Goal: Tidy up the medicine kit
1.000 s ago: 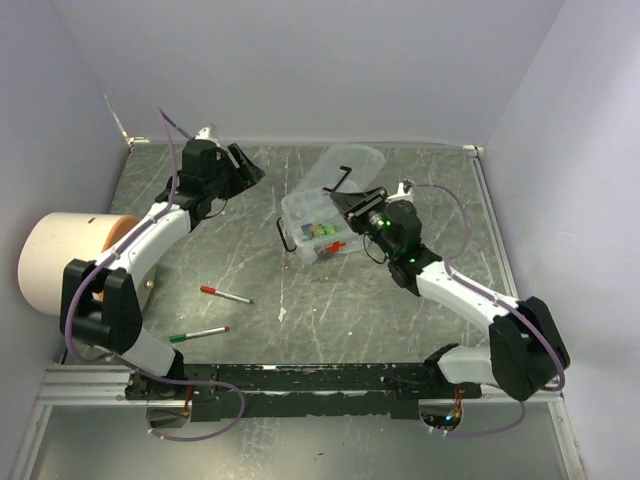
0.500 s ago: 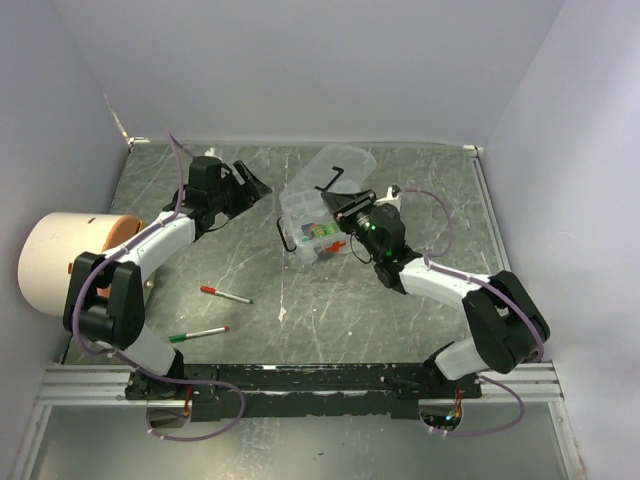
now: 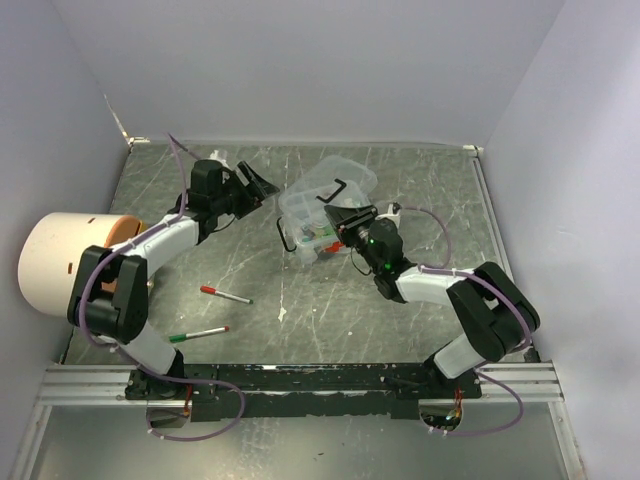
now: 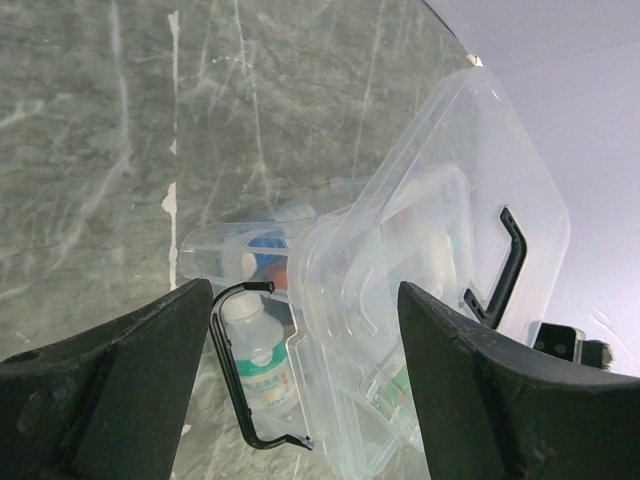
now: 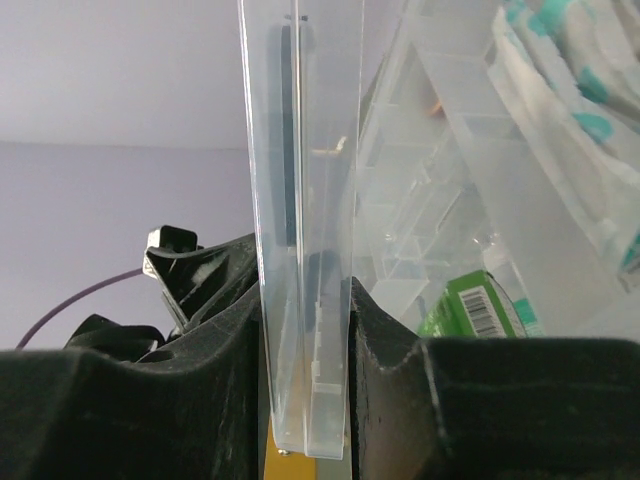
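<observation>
Risk: your right gripper [image 5: 305, 330] is clamped on the lid of the small clear plastic medicine kit box [image 3: 312, 222], mid-desk toward the far edge, clear lid [image 4: 440, 200] raised. A pull could tip it and spill the small white bottles [image 4: 255, 345]. Left gripper [image 4: 305, 340] gapes wide, empty, just beside it. Room: bare desk [image 3: 330, 310] toward the near edge.

The medicine kit [image 3: 305, 228], its lid [image 3: 350, 178] raised, blocks the upper centre of the top view. The right gripper [image 3: 336, 214] clamps the clear lid on its right side. The left gripper [image 3: 266, 187], fingers spread, hangs just left of the kit. Bare desk [image 3: 330, 320] lies lower centre. The red pen [image 3: 225, 294], green pen [image 3: 198, 334] and white cylinder [image 3: 60, 262] crowd the left.
</observation>
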{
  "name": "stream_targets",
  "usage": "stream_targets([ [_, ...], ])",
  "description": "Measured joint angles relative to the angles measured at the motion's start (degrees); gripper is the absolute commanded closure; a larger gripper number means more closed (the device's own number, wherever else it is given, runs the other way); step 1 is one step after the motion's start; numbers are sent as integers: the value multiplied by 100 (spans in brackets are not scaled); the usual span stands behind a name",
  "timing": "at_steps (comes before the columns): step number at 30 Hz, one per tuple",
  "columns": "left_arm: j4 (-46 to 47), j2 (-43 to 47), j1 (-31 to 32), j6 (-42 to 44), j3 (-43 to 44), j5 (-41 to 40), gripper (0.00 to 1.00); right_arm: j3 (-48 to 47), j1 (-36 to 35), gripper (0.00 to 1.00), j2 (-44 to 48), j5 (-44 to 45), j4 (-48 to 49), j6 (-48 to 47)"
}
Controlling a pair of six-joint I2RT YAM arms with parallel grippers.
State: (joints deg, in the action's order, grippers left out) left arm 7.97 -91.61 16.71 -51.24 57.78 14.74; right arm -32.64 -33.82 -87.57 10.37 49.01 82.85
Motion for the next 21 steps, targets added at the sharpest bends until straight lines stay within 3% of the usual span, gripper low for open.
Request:
stream_targets([
  [14, 216, -815, 144, 22, 380, 686, 18, 197, 0, 67, 170, 50, -138, 350],
  [21, 210, -839, 201, 181, 485, 704, 27, 225, 0, 39, 468, -94, -590, 387],
])
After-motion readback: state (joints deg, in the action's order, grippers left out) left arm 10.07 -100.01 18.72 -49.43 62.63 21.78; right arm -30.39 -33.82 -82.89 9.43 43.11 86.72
